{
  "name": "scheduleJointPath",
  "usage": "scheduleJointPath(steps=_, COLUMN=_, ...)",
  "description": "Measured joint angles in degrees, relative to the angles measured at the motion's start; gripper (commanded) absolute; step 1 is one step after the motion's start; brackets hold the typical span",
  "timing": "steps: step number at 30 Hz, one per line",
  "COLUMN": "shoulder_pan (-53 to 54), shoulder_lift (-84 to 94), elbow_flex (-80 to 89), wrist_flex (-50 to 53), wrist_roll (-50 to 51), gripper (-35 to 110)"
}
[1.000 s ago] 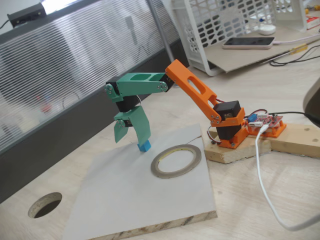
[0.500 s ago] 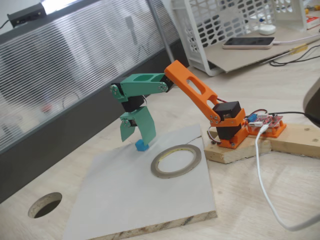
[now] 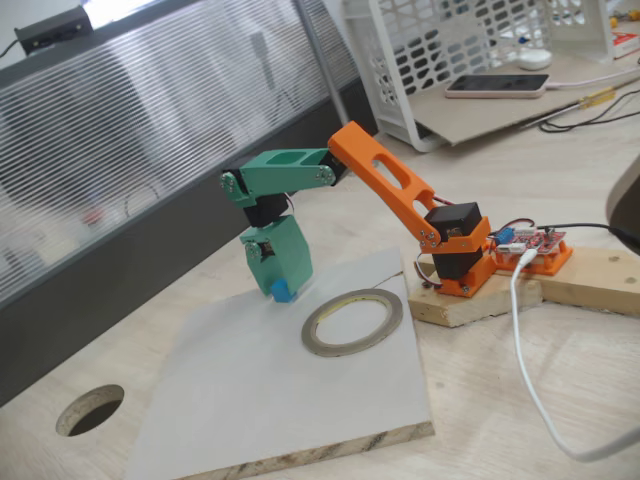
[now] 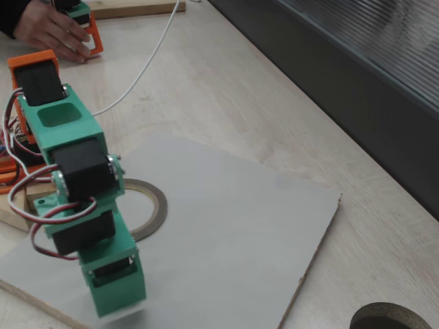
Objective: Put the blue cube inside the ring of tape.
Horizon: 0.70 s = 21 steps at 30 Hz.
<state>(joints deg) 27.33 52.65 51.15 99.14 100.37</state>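
Hole (image 3: 90, 410) cut in wooden worktop (image 3: 520, 410) at far left of a fixed view, grey board (image 3: 260, 390) beside it. Green pincer (image 3: 280, 285) points down over the board's back part, jaws still closing around the blue cube (image 3: 283, 292), which sits at or just above the board surface; cannot tell if it touches. Ring of tape (image 3: 352, 321) lies flat on the board just right of the cube, apart from it. Orange arm base (image 3: 460, 255) on a wood block further right. In another fixed view the pincer (image 4: 116, 291) hides the cube; ring (image 4: 154, 209) partly behind arm.
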Motion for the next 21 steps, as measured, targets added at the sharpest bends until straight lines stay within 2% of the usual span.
scheduleJointPath(steps=21, shoulder_pan=0.4, shoulder_lift=0.0, elbow_flex=0.0, wrist_flex=0.0, wrist_roll=0.3, gripper=35)
